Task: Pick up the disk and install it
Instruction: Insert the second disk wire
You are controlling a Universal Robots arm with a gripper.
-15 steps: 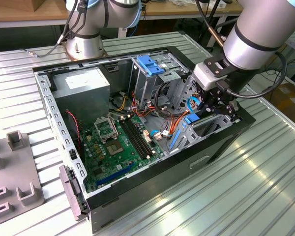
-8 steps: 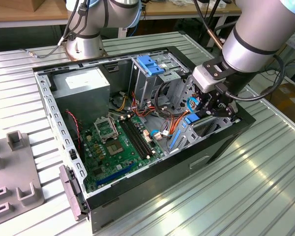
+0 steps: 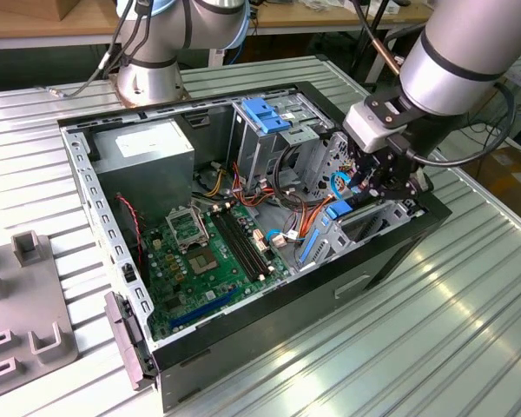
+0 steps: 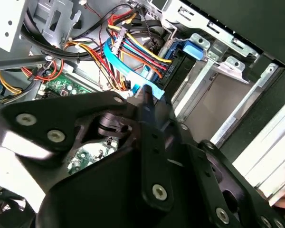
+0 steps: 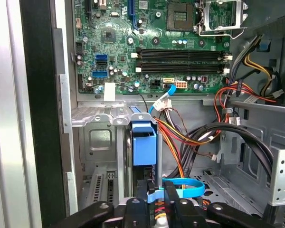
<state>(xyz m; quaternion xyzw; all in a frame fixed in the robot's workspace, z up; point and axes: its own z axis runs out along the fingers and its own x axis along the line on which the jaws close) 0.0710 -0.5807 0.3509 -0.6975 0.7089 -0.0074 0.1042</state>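
In the exterior view, the gripper (image 3: 384,176) reaches into the open computer case (image 3: 269,321) near the tabletop (image 3: 469,330) edge at the exterior view's right. In the second wrist view, its fingers (image 4: 147,102) are closing around a blue strap (image 4: 126,64). In the first wrist view, the disk (image 5: 143,148) stands edge-on in the bay, just beyond the fingers (image 5: 154,192).

No print can be read on any label or board here.
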